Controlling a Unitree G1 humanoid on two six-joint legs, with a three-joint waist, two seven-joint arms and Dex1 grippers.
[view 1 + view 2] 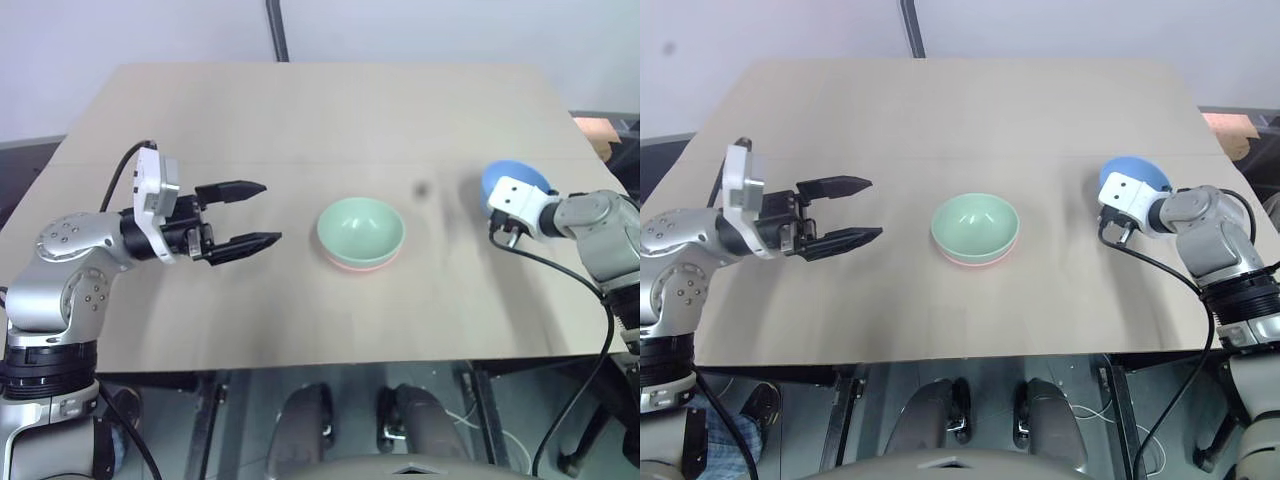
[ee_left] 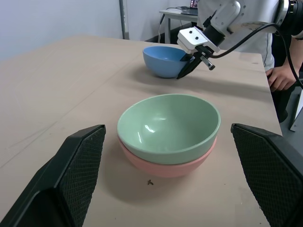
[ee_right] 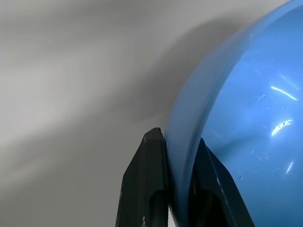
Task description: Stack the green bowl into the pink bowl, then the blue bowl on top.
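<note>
While the green bowl (image 1: 361, 229) sits mouth-up nested in the pink bowl (image 1: 358, 264), the right gripper's (image 3: 176, 156) fingers pinch the blue bowl's (image 2: 163, 60) rim on the near side, and the left gripper's (image 1: 255, 214) fingers gape apart.

Three bowls are on one table (image 1: 300, 120): one green bowl (image 1: 361, 229), one pink bowl (image 2: 163, 165) nested beneath it, and one blue bowl (image 3: 246, 118) at the right gripper (image 2: 185, 71). Two grippers are present, the second being the left gripper (image 1: 240, 215). Possibly one small speck lies by the pink bowl.

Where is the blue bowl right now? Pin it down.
In the head views the blue bowl sits on the table's right side, apart from the green bowl nested in the pink bowl, with the right pincer shut on its rim.
</note>
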